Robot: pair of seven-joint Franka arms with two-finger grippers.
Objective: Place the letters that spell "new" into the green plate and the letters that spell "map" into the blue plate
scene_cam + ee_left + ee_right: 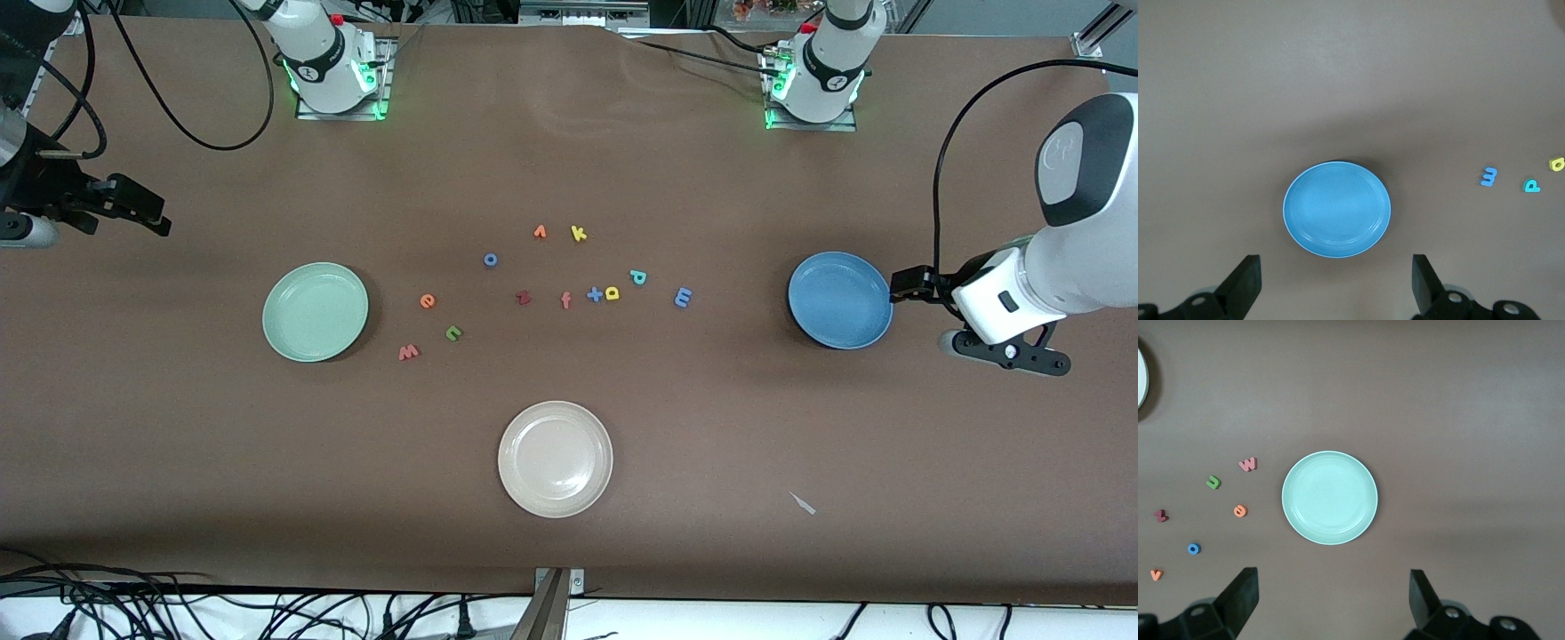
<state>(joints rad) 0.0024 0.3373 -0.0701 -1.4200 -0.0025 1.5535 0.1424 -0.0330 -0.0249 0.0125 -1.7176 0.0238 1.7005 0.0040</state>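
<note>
The left gripper (pixel 1335 283) hangs in the air with its two dark fingers (pixel 1245 283) spread wide and nothing between them. Below it on the brown table (pixel 1338 80) sits the round medium-blue plate (pixel 1337 209), empty. Well apart from the plate lie three tiny foam letters: a blue m (pixel 1489 177), a teal p (pixel 1532 186) and a yellow a (pixel 1556 164).

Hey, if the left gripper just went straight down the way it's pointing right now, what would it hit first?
Probably bare table. The left gripper hangs open, pointing down at the left arm's end of the table, with the blue plate just ahead of its fingertips rather than between them. Depth is unclear, so it might clip the plate's rim.
</note>
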